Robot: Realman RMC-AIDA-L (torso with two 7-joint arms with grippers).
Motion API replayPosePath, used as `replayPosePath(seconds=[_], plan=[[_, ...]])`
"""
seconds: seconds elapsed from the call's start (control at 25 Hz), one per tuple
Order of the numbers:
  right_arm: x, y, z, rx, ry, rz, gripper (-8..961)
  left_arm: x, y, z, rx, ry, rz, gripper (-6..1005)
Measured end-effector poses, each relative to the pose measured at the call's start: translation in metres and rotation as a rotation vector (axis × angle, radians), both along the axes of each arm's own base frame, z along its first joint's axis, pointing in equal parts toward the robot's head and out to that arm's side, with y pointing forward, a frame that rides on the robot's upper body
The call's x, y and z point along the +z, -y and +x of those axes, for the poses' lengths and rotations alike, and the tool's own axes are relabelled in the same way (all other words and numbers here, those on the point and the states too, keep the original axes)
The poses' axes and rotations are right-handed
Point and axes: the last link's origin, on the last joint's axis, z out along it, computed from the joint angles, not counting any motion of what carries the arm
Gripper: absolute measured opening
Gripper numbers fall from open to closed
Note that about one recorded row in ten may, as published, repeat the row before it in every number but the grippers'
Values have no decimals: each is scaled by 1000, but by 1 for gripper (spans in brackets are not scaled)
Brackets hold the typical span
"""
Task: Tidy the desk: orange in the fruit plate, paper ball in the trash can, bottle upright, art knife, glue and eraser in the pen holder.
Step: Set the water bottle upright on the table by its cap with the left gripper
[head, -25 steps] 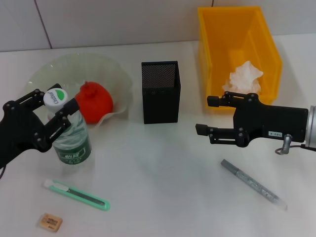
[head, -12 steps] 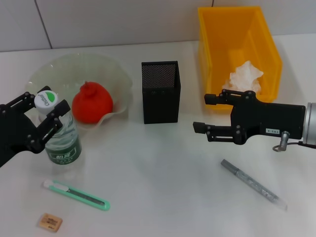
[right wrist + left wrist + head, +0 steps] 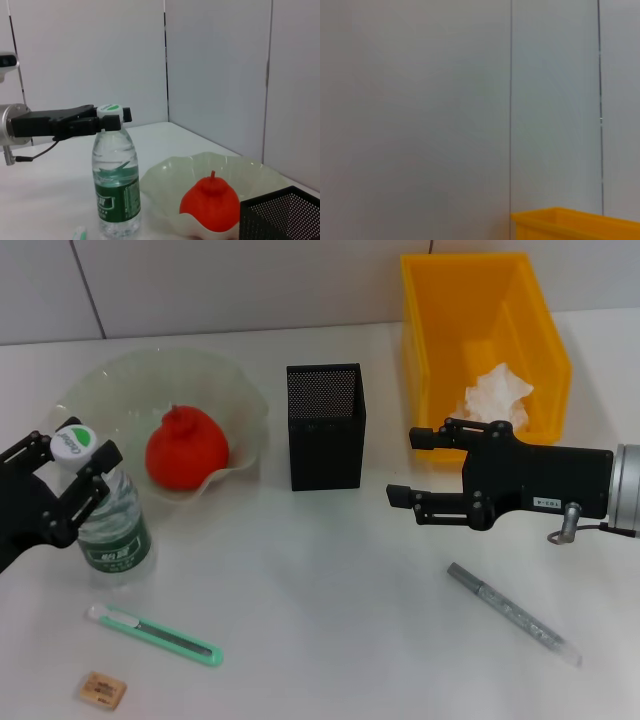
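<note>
Bottle [image 3: 105,515] shifted further left with left gripper [image 3: 65,480] since earlier frame, now upright on counter [image 3: 320,620], cap between closed fingers [image 3: 95,475]. Art knife [image 3: 155,633] and eraser [image 3: 102,690] nearer than fingers. Right gripper [image 3: 420,465] hovers, fingers spread, empty; orange [image 3: 187,447] in fruit plate [image 3: 120,380] beyond.

My left gripper [image 3: 70,475] sits at the near-left edge, fingers closed on either side of the bottle [image 3: 103,512] right at the cap. My right arm reaches in level from the right, and its gripper [image 3: 418,464] hangs above the table with its fingers parted, pointing left.
</note>
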Motion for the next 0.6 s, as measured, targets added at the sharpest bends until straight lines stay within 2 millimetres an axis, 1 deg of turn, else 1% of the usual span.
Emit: replayPosePath(seconds=[0.2,0.6], plan=[[0,0,0,0,1,0,767,2,0,-3,23,15,22,526],[-1,0,0,0,1,-1,766,-3,0,-4,40,42,36,532]])
